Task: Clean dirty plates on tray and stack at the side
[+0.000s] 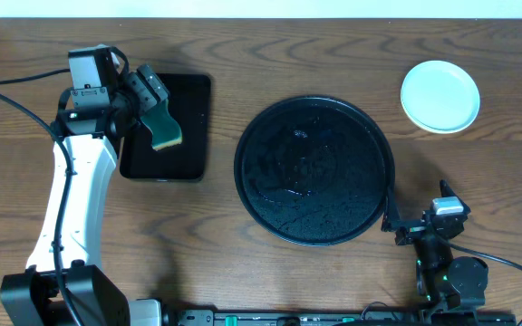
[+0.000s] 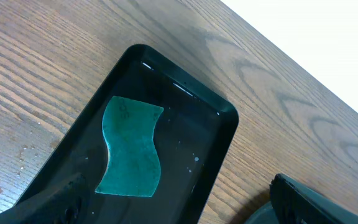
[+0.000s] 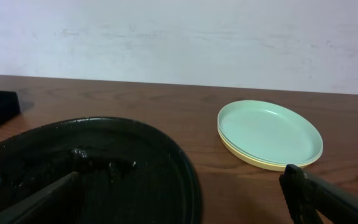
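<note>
The plates [image 1: 439, 95] stand in one stack on the table at the far right, a mint-blue one on top and a pale yellow one below; the stack also shows in the right wrist view [image 3: 269, 134]. The round black tray [image 1: 314, 170] holds no plates and looks wet [image 3: 135, 162]. My left gripper [image 1: 152, 95] is open above a green sponge [image 1: 164, 129] that lies in the rectangular black tray [image 1: 193, 109]; in the left wrist view [image 2: 179, 208] the sponge [image 2: 131, 149] lies free between the fingers. My right gripper [image 1: 399, 226] is open and empty at the round tray's near right rim [image 3: 179, 208].
The rectangular black tray [image 2: 219, 134] sits at the far left, with water drops on the wood beside it. A black cable runs from the left arm off the left edge. The right arm's base stands at the front right edge.
</note>
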